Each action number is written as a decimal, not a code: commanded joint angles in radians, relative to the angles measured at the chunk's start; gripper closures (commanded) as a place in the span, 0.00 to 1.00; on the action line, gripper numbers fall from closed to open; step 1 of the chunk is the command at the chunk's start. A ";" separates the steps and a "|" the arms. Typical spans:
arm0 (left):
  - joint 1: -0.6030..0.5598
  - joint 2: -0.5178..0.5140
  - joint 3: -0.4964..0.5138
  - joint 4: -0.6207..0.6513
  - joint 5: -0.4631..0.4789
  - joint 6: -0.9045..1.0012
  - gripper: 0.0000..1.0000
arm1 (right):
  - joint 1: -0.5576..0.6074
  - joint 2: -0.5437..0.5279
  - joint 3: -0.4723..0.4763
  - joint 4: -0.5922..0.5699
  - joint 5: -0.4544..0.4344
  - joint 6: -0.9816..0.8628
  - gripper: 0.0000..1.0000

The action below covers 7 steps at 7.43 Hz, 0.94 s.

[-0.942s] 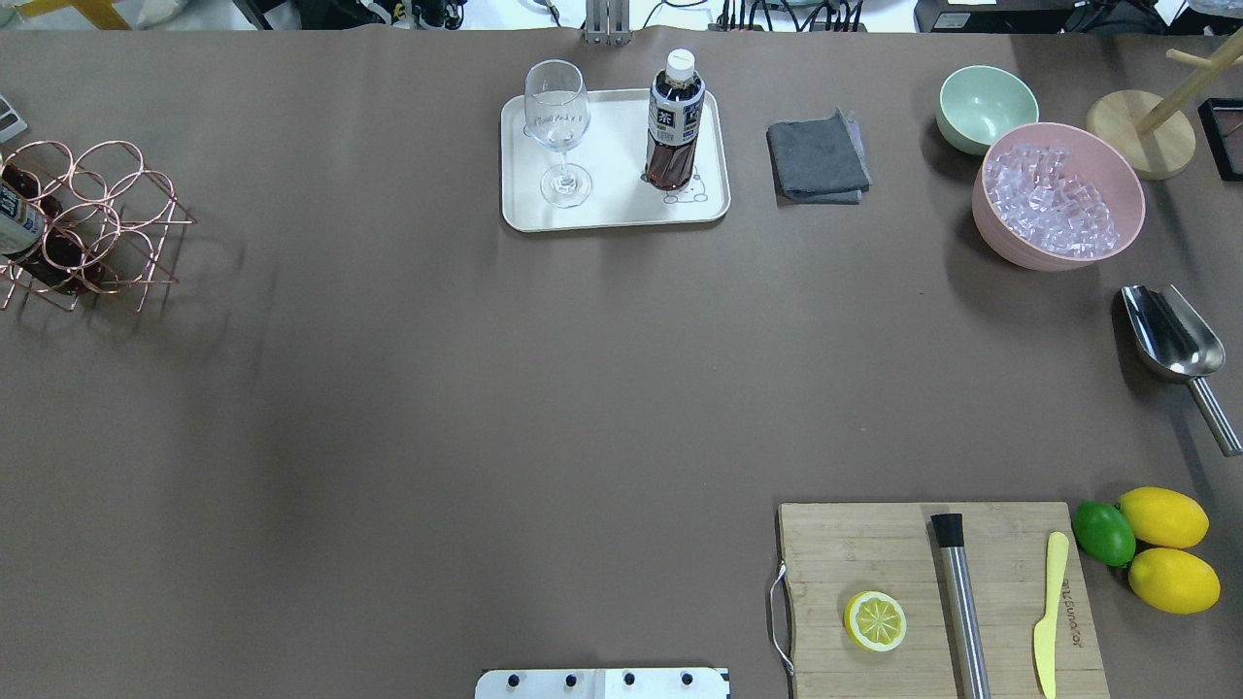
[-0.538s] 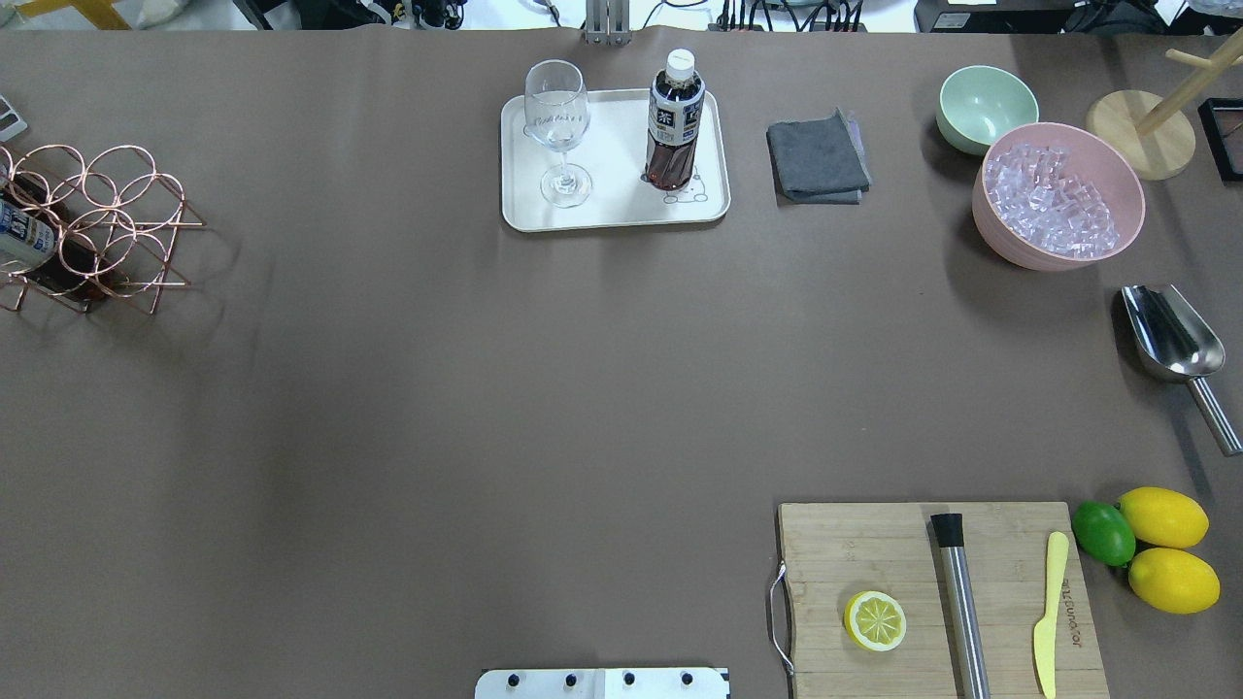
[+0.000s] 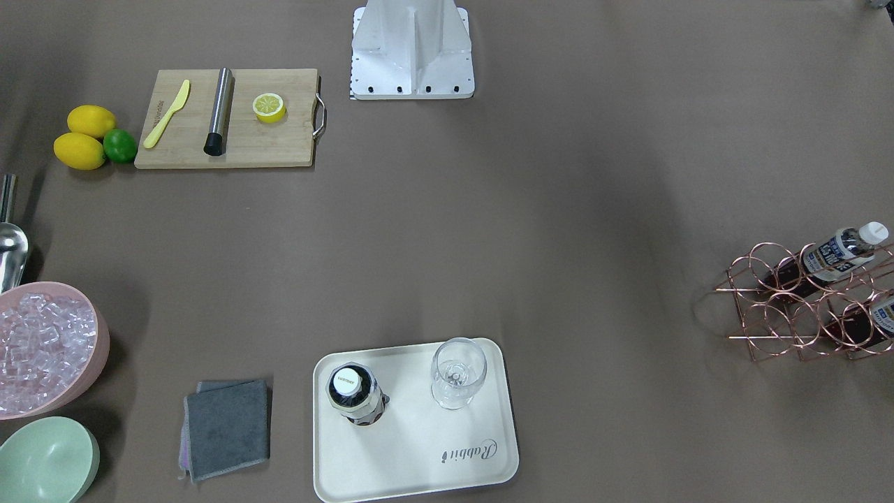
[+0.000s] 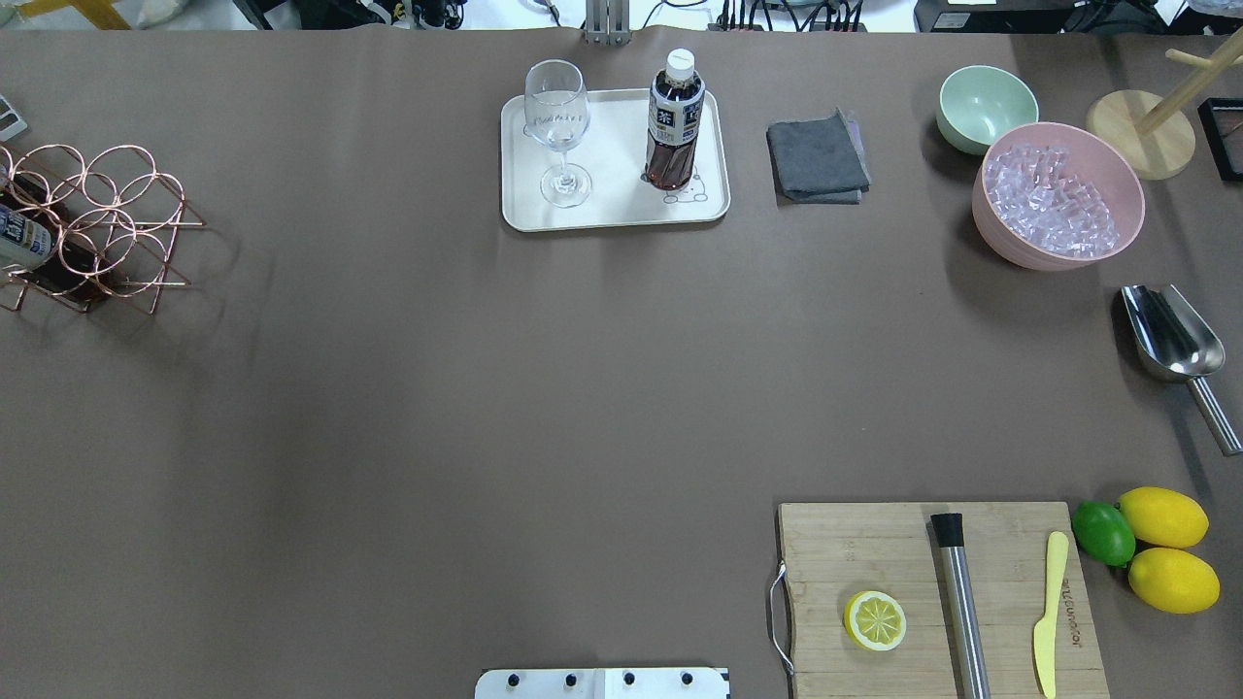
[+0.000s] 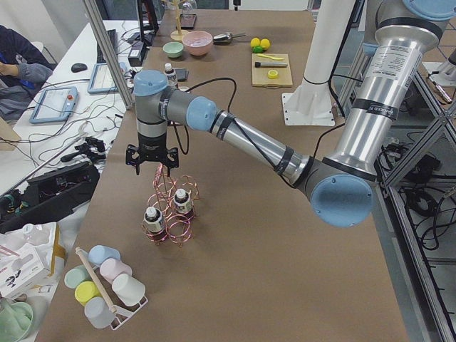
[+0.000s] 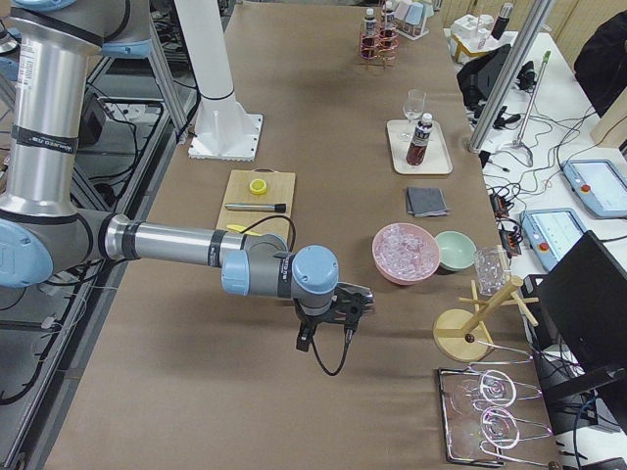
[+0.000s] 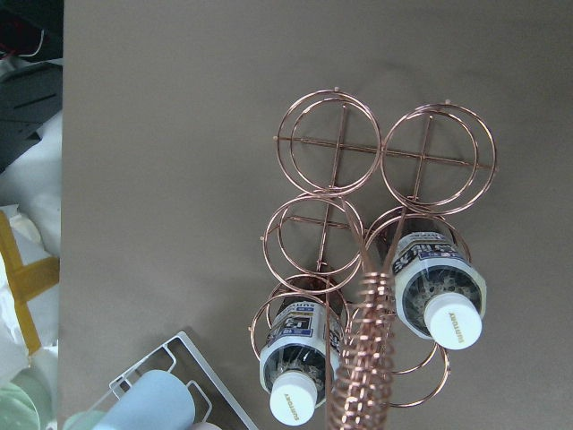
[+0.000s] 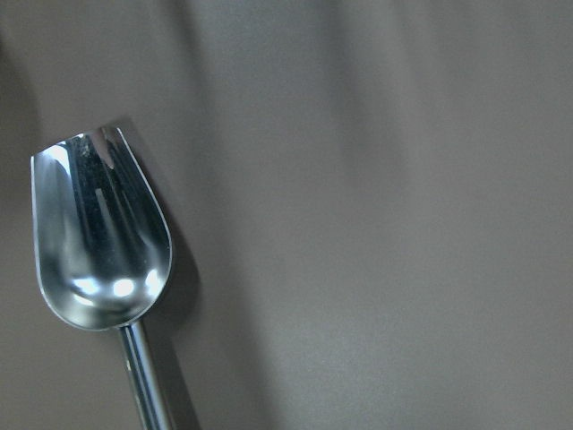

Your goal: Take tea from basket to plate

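basket shifted and tilted slightly

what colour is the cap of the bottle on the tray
White; the cap shows best in the front-facing view.

Shiny copper-wire basket, glossy steel scoop, matt table cover.

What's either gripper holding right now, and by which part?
Nothing in the left gripper: it is open above the loop handle of the basket. The right gripper shows nothing in it.
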 commanded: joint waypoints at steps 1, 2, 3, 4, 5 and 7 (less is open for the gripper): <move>-0.074 -0.003 -0.001 0.050 -0.055 -0.318 0.02 | 0.027 0.016 0.125 -0.197 -0.012 0.003 0.00; -0.085 -0.003 -0.001 0.074 -0.060 -0.447 0.02 | 0.027 0.015 0.131 -0.200 -0.012 0.003 0.00; -0.102 0.000 0.001 0.078 -0.060 -0.608 0.02 | 0.027 0.015 0.125 -0.197 -0.006 0.004 0.00; -0.113 0.008 0.001 0.078 -0.070 -0.804 0.02 | 0.027 0.016 0.123 -0.199 -0.018 0.007 0.00; -0.122 0.015 0.004 0.078 -0.086 -0.982 0.02 | 0.028 0.018 0.136 -0.200 -0.050 0.007 0.00; -0.160 0.047 0.011 0.077 -0.128 -1.231 0.02 | 0.030 0.016 0.143 -0.202 -0.061 0.007 0.00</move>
